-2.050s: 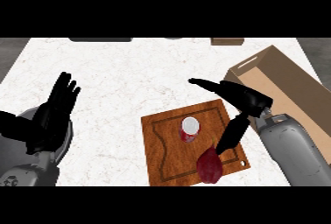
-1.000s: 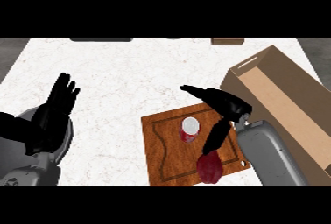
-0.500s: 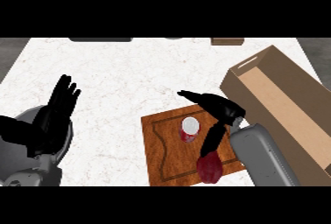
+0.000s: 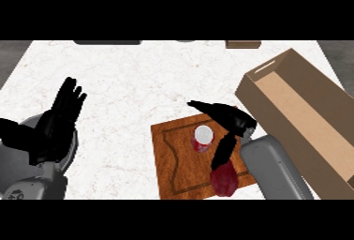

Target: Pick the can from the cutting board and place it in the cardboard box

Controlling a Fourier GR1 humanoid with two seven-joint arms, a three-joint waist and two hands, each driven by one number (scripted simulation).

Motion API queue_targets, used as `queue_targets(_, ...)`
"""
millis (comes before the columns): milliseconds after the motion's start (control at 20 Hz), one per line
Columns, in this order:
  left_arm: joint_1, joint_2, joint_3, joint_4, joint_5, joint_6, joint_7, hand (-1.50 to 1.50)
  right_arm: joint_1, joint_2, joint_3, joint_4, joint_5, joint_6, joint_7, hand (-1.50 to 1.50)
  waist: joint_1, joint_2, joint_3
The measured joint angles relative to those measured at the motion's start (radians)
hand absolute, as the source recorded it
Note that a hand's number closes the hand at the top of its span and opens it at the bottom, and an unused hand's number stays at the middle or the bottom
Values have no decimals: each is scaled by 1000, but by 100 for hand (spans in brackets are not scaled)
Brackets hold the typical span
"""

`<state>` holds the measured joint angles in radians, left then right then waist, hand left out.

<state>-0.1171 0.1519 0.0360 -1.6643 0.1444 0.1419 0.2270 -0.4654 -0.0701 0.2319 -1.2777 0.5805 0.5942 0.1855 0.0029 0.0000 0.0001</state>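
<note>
Counter: pale speckled stone top, filling most of the head view
Cutting board: brown wooden board with a routed groove, lying flat on the counter, right of centre and toward the near edge
Can: red-walled can with a pale round top, stood upright on the far part of the cutting board
Dark red object: a maroon, rounded item lay on the near right part of the board; its kind could not be told
Cardboard box: long open-topped box at the right, just beside the board's right edge, its length running from far to near
Right hand: black, hung over the board's far right corner just beside the can; fingers extended leftward past the can, thumb pointed down along the can's right side; nothing was clasped; whether it touched the can could not be told
Left hand: black, at the left edge, fingers straight and spread, pointed toward the far side, well apart from the board
Far edge items: a small brown block and dark shapes, cut off by the view
</note>
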Motion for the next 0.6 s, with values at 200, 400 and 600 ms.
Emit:
queue_targets(200, 14, 0, 22, 15, 5, -22, -21, 0, 11, 7, 0, 23, 31, -13, -32, -150, 0, 0, 0)
queue_targets(400, 8, 3, 40, 19, 11, -45, -22, 0, 1, 27, -1, 63, 62, -36, -62, -150, 0, 0, 0)
queue_targets(600, 12, -8, 44, 23, 2, -50, -26, 0, 30, 34, 8, 55, 93, -49, -87, 150, 0, 0, 0)
